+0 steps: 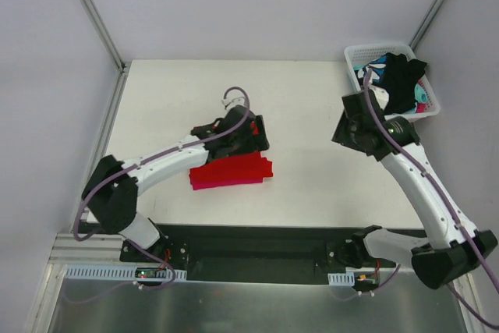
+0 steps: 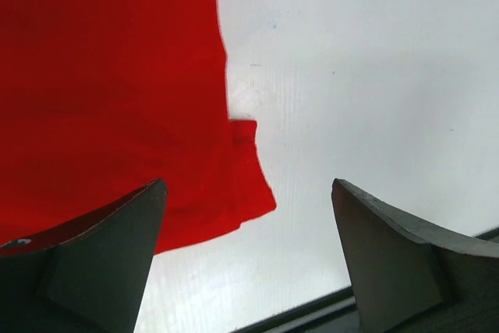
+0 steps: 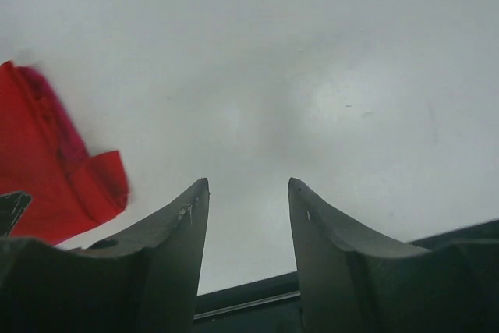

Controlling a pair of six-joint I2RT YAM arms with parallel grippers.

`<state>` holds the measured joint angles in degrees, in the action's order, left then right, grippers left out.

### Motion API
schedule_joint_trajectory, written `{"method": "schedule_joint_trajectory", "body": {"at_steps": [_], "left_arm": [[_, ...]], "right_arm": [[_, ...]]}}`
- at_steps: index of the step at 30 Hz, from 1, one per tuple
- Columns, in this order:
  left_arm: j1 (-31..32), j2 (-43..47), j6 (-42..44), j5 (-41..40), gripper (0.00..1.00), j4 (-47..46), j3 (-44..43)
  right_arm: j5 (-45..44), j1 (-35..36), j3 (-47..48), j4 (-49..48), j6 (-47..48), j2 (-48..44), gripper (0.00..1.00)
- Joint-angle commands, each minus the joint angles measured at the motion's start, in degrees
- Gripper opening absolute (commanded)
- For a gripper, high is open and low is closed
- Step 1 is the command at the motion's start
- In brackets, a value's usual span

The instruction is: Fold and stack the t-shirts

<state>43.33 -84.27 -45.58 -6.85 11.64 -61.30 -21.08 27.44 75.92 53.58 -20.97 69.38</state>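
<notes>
A folded bright red t-shirt (image 1: 232, 169) lies mid-table on top of a magenta-pink one (image 1: 204, 184), whose edge shows at the stack's front left. My left gripper (image 1: 256, 139) hovers over the stack's back right corner, open and empty. In the left wrist view the red t-shirt (image 2: 101, 91) fills the left half, and the left gripper (image 2: 248, 186) straddles its corner and bare table. My right gripper (image 1: 344, 132) hangs to the right, well apart from the stack. In the right wrist view the right gripper (image 3: 248, 183) is open over bare table, with the red t-shirt (image 3: 54, 181) at the left edge.
A white basket (image 1: 355, 56) stands at the table's back right corner. A black garment (image 1: 401, 79) drapes over a teal-and-white patterned one (image 1: 373, 68) inside it. The dark front rail (image 1: 257, 239) runs along the table's near edge.
</notes>
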Motion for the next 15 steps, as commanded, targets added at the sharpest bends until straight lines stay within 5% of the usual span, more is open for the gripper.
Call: {"method": "schedule_joint_trajectory", "body": {"at_steps": [1, 9, 15], "left_arm": [[7.0, -11.4, -3.5, -9.7, 0.86, 7.1, -12.7], [12.4, -27.4, -7.1, -15.0, 0.73, 20.3, -30.6], [13.0, -31.0, -8.8, -14.9, 0.63, 21.5, -30.6]], "right_arm": [[-9.2, -4.7, -1.7, 10.9, 2.3, -6.2, 0.48], [-10.5, -9.3, -5.3, 12.7, 5.0, -10.8, 0.34], [-8.7, -10.0, -6.8, 12.0, 5.5, -11.6, 0.33]]}}
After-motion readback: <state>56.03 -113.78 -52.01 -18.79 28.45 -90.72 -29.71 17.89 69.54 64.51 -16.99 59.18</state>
